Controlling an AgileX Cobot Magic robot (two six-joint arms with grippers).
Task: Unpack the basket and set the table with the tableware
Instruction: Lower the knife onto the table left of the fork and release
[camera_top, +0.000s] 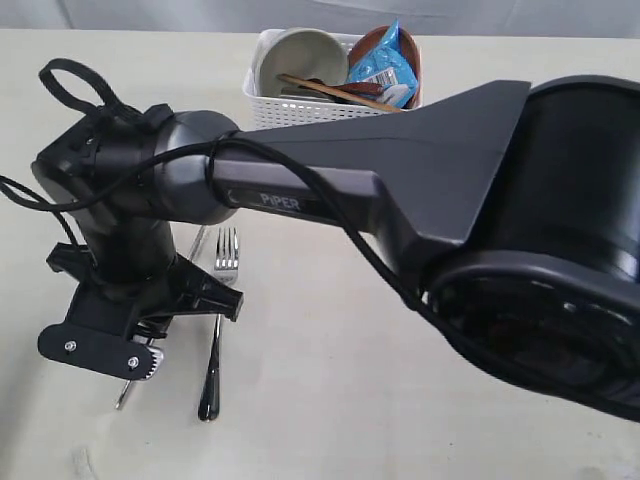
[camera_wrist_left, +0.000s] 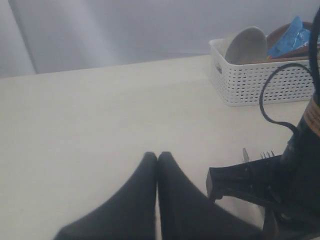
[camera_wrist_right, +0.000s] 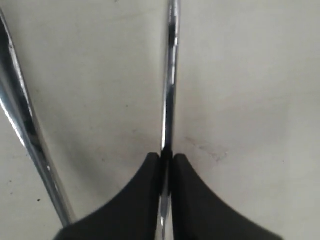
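The white basket (camera_top: 290, 108) stands at the far side of the cream table (camera_top: 330, 400). In it are an off-white bowl (camera_top: 298, 55), a brown plate (camera_top: 378, 38), a dark wooden spoon (camera_top: 352, 88) and a blue chips packet (camera_top: 385, 66). A steel fork (camera_top: 214, 330) lies on the table at front left. Just left of it lies a steel knife (camera_wrist_right: 170, 95), and my right gripper (camera_wrist_right: 166, 156) is shut on it, low over the tabletop. My left gripper (camera_wrist_left: 157, 156) is shut and holds nothing, above bare table left of the basket (camera_wrist_left: 260, 82).
My right arm's long black body (camera_top: 400, 190) crosses the middle of the exterior view, from the right edge down to the front left. Its cable (camera_top: 330, 210) loops along it. A pale wall runs behind the table's far edge.
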